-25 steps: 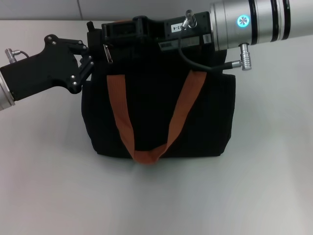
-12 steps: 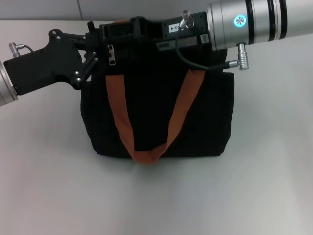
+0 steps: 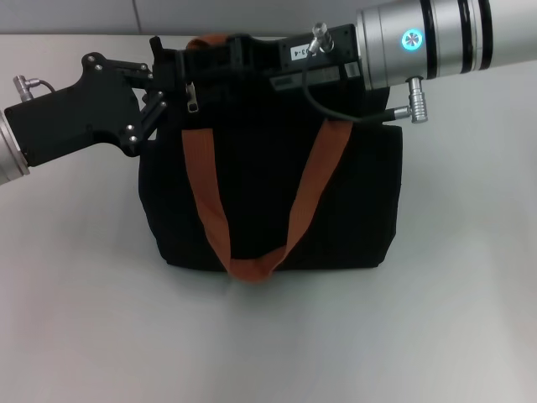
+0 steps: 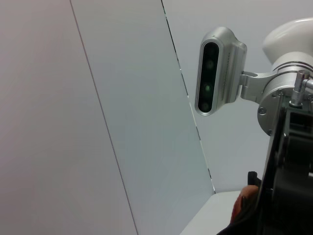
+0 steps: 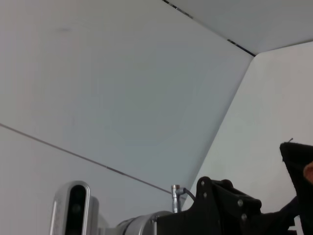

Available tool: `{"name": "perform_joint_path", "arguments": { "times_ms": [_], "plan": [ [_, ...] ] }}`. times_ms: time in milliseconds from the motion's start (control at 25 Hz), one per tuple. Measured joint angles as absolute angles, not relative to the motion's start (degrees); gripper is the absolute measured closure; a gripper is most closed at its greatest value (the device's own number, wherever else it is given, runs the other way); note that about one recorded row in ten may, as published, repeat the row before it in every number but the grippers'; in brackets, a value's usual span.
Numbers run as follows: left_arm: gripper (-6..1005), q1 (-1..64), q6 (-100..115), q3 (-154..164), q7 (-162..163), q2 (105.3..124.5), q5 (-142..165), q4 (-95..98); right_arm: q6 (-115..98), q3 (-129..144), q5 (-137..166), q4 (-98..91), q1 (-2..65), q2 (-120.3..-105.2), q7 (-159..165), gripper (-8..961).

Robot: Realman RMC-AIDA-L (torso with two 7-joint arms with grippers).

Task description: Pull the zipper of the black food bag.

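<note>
left tool (image 3: 164, 80), head view: at the top left corner of the black food bag (image 3: 268, 201), right beside the zipper (image 3: 192, 95). i cannot tell if it is wide or narrow.
right tool (image 3: 210, 54), head view: over the top edge of the bag, near its left end. i cannot tell its state.
bag, head view: stands upright on the pale table (image 3: 268, 336), orange strap (image 3: 243, 218) hangs down the front.
zipper, head view: small silver tab hanging at the top left of the bag.
left wrist view: wall panels and the other arm's camera (image 4: 215, 71).
right wrist view: wall, the left arm's black tool (image 5: 230, 208) low down.
</note>
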State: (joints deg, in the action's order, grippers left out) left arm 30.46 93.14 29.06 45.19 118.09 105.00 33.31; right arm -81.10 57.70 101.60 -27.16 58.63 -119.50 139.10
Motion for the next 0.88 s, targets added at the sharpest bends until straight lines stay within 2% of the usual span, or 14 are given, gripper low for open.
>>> {"name": "perform_joint_path", "arguments": {
  "times_ms": [80, 320, 520, 880],
  "plan": [
    [968, 30.4, 93.1, 29.1, 45.2, 118.09, 105.0, 33.3, -81.0, 58.1, 101.7, -27.2, 58.7, -119.49, 139.0, 162],
    [968, 30.4, 93.1, 29.0, 45.2, 118.06, 105.0, 33.3, -80.3, 58.6, 101.7, -27.2, 58.5, -119.45, 139.3, 357],
    [968, 30.4, 93.1, 29.2, 45.2, 117.99, 105.0, 33.3, -80.0, 58.7, 101.7, -27.2, 58.3, -119.44, 139.3, 592],
    [967, 30.4, 93.2, 29.2, 45.2, 118.03, 105.0, 33.3, -79.8, 59.2, 101.7, -27.2, 58.3, -119.44, 139.4, 607]
  ]
}}
